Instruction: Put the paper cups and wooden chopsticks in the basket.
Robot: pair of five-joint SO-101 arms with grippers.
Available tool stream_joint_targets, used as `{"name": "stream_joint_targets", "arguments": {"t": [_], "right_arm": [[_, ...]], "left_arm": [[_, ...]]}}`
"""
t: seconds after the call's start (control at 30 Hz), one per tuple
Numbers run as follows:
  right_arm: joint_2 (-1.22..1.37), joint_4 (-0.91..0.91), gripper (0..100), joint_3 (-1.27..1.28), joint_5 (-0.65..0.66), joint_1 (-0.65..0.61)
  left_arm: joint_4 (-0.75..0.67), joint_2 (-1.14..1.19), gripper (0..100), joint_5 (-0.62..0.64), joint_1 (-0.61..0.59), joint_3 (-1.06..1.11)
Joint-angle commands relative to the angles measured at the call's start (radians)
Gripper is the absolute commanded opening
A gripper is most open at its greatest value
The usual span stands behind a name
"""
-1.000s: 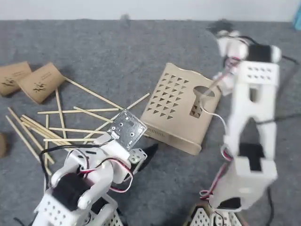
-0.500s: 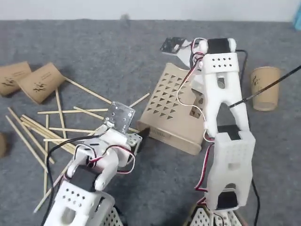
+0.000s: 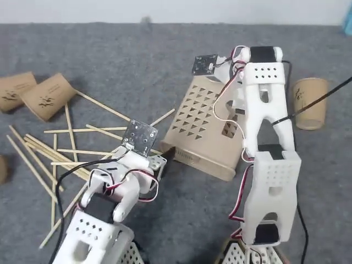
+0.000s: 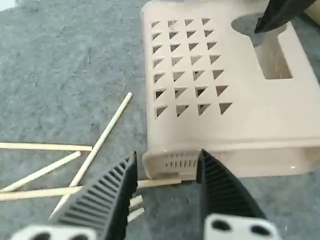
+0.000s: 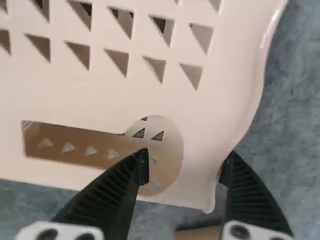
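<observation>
The beige perforated basket lies tipped on its side mid-table. My left gripper stands open at its near corner; in the left wrist view the gripper has that corner of the basket between its jaws. My right gripper is open at the basket's handle cut-out; in the right wrist view the gripper has one finger in the cut-out and the other past the rim of the basket. Two paper cups lie at the left, one cup stands at the right. Several chopsticks lie scattered left of the basket.
Another cup peeks in at the far left edge. A black cable crosses in front of the right cup. Loose chopsticks lie right beside my left gripper. Grey carpet covers the table, with free room behind the basket.
My right arm swung left from beside the basket to its handle cut-out, uncovering the right cup. My left gripper edged up to the basket's near corner.
</observation>
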Motion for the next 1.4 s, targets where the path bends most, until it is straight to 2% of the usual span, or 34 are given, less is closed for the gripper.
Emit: {"name": "stream_joint_targets", "arguments": {"t": [0.0, 0.3, 0.37, 0.47, 0.5, 0.57, 0.63, 0.9, 1.1, 1.37], "right_arm": [[-0.002, -0.025, 24.5, -0.051, 0.023, 0.013], [0.03, -0.13, 23.6, -0.051, 0.025, 0.018], [0.025, -0.139, 17.7, -0.051, 0.025, 0.021], [0.021, -0.139, 2.0, -0.071, 0.025, 0.019], [0.027, -0.134, 0.0, -0.097, 0.025, 0.019], [0.03, -0.127, 3.5, -0.138, 0.023, 0.022], [0.024, -0.124, 0.6, -0.166, 0.021, 0.024], [0.022, 0.015, 0.6, -0.411, 0.021, 0.018], [0.022, 0.03, 0.6, -0.635, 0.02, 0.033], [0.031, 0.03, 0.6, -0.89, -0.18, 0.039]], "left_arm": [[-0.055, 0.0, 19, -0.029, -0.002, 0.01], [-0.057, 0.0, 19, -0.035, -0.002, 0.01], [-0.064, 0.0, 19, -0.035, -0.002, 0.01], [-0.084, 0.0, 19, -0.035, -0.002, 0.024], [-0.089, 0.0, 19, -0.035, -0.002, 0.025], [-0.091, 0.0, 19, -0.035, -0.002, 0.025], [-0.091, 0.0, 19, -0.035, -0.003, 0.025], [-0.091, 0.0, 19, -0.035, -0.006, 0.025], [-0.091, 0.0, 19, -0.037, -0.008, 0.025], [-0.091, 0.0, 19, -0.038, -0.005, 0.027]]}}
